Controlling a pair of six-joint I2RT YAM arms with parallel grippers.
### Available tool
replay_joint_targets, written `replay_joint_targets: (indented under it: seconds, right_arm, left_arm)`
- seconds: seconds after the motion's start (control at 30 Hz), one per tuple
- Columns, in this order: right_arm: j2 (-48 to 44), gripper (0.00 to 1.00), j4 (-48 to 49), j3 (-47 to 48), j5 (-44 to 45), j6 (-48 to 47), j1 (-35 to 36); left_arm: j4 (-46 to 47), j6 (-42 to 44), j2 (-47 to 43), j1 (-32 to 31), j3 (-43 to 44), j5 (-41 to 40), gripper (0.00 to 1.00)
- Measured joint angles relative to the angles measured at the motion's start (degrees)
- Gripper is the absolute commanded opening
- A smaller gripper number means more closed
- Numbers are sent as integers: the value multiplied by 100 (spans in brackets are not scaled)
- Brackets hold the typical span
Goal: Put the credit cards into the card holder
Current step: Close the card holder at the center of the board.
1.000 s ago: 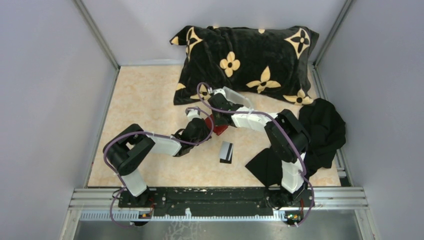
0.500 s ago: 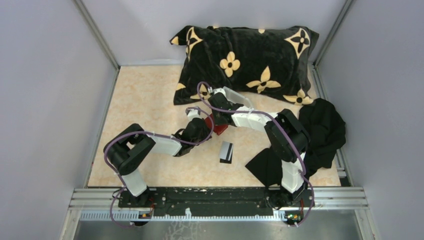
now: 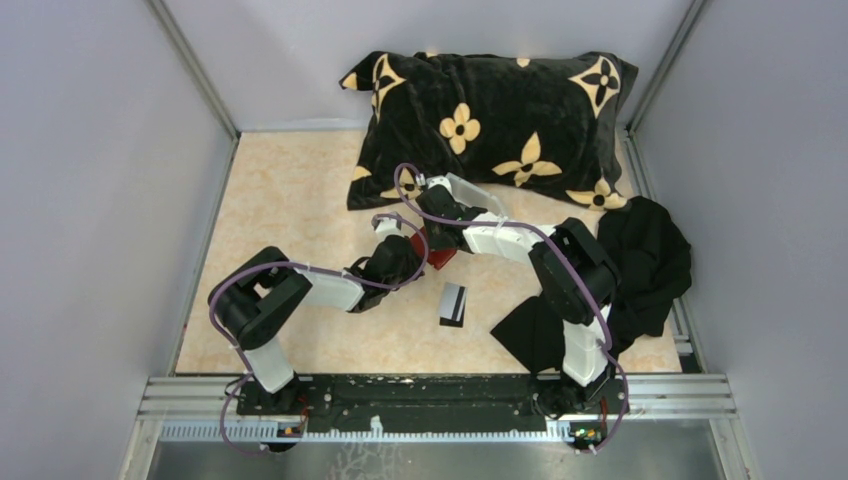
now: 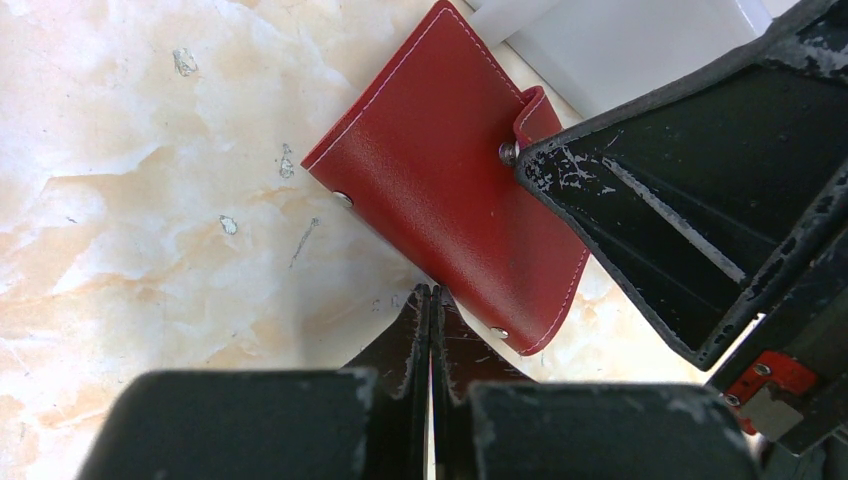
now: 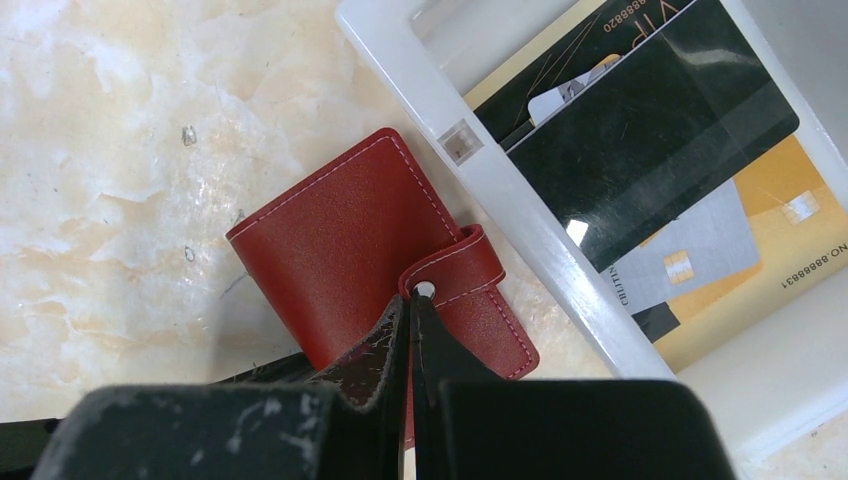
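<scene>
Card holder (image 5: 340,250): laid closed on table (image 4: 150,200), just beside white tray (image 5: 515,215) | credit cards (image 5: 650,150): stacked in tray; a silver card on a black one (image 3: 453,303) laid apart | left gripper (image 4: 430,295): fingers pressed together, tips at holder edge | right gripper (image 5: 410,305): fingers pressed together, tips at snap tab (image 5: 455,268).

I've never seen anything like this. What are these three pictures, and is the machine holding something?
Two robot arms are bolted at a table's near edge. One picture looks down from above; the other two come from a camera on each wrist. The left gripper and right gripper are both shut, tips at a closed red card holder, apparently gripping nothing. Several credit cards lie in a white tray beside it; a silver card on a black one lies loose nearer the arms.
</scene>
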Motion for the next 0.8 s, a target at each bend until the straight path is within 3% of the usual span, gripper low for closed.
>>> replay_joint_targets:
  seconds: [0.8]
  right_arm:
    - [17,1,-42,181,-72,-42,11]
  left_arm:
    - [0,0,0,0,0,-2,0]
